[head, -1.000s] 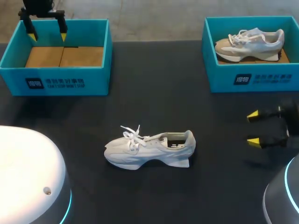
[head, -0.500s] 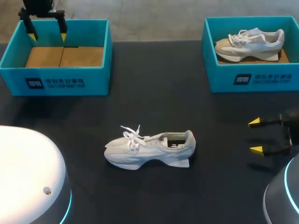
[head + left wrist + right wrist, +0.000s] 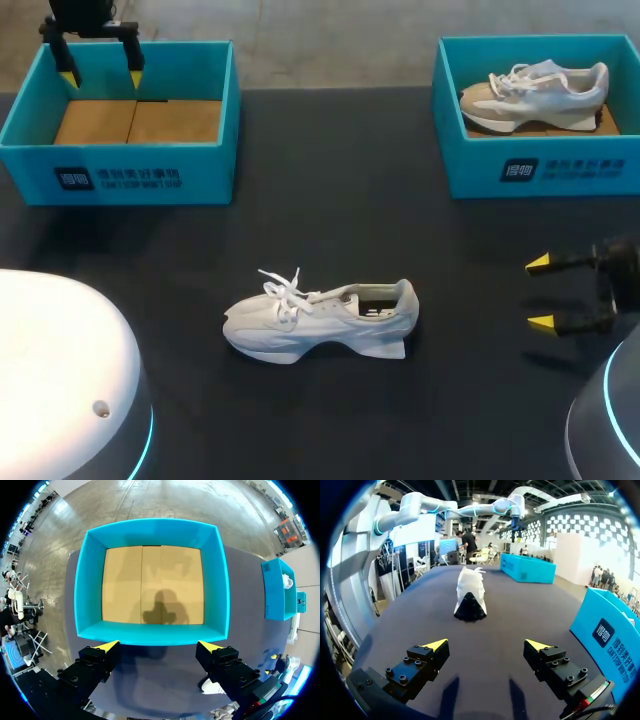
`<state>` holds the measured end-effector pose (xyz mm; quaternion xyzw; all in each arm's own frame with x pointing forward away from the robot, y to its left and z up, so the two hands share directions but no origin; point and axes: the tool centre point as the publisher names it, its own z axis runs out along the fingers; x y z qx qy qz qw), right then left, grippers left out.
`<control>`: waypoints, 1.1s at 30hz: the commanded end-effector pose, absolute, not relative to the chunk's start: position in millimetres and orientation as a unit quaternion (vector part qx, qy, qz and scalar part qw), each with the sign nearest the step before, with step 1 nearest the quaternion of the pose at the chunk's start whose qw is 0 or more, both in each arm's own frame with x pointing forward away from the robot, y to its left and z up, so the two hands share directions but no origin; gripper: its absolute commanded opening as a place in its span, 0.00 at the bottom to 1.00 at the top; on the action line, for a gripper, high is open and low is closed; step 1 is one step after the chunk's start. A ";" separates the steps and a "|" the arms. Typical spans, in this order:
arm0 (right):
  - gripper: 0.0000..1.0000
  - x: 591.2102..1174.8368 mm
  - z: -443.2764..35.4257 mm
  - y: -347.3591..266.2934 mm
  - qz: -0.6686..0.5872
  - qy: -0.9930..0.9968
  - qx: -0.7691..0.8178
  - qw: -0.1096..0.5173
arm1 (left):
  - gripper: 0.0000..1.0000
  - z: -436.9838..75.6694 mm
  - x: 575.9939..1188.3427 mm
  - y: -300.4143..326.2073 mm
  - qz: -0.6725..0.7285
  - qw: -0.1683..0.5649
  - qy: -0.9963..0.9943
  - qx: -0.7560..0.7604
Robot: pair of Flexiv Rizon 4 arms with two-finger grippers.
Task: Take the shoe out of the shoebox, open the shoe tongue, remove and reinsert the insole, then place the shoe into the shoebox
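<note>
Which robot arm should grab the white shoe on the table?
Probably right. The right gripper is open, low by the table, facing the heel of the white shoe. The left gripper is far off, over the empty shoebox.

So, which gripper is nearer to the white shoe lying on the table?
Right. The right gripper is beyond the heel of the white shoe, apart from it; the left gripper hangs over the empty shoebox, farther away.

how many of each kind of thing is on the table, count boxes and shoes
shoeboxes: 2 (left shoebox, empty; right shoebox, holding a shoe)
shoes: 2 (white shoe lying on the table; beige and white shoe in the right shoebox)
total: 4
</note>
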<state>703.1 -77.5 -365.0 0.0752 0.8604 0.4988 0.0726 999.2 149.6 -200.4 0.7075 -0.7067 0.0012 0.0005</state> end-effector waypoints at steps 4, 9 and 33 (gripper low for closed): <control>1.00 701.9 -364.3 -77.5 0.498 0.861 0.075 0.073 | 1.00 -200.3 999.6 149.8 0.001 0.000 -0.707 0.707; 1.00 701.9 -364.3 -77.5 0.498 0.861 0.075 0.073 | 1.00 -200.3 999.6 149.8 0.001 0.000 -0.707 0.707; 1.00 679.6 -385.0 -31.2 0.510 0.852 0.094 0.075 | 1.00 -200.3 999.6 149.8 0.001 0.000 -0.707 0.707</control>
